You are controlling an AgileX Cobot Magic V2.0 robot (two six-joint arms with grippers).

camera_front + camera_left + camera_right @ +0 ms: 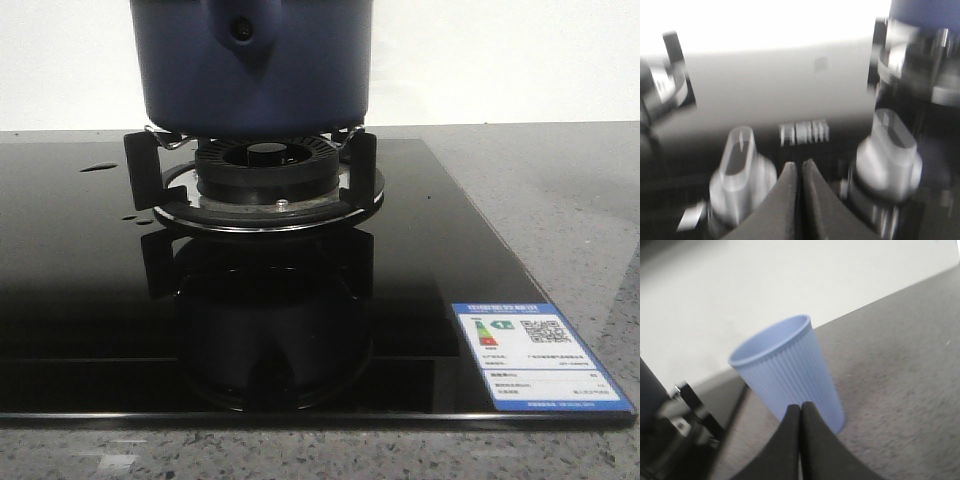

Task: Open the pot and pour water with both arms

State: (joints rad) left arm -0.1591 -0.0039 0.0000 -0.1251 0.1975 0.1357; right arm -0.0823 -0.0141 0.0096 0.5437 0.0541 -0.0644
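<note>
The dark navy-blue pot (252,70) stands on the burner grate (262,180) of the black glass stove; its top is cut off by the front view's upper edge, so any lid is out of view. Neither gripper appears in the front view. In the blurred left wrist view my left gripper (800,167) is shut with nothing in it, between two silver stove knobs (740,165), and a corner of the pot (925,12) shows. My right gripper (800,409) is shut and empty, close in front of a pale blue ribbed cup (790,372) standing upright on the grey counter.
The glossy black stove top (90,300) carries a few water drops (98,167) at its left and an energy label (535,355) at its front right corner. A speckled grey counter (570,220) surrounds it. A white wall lies behind.
</note>
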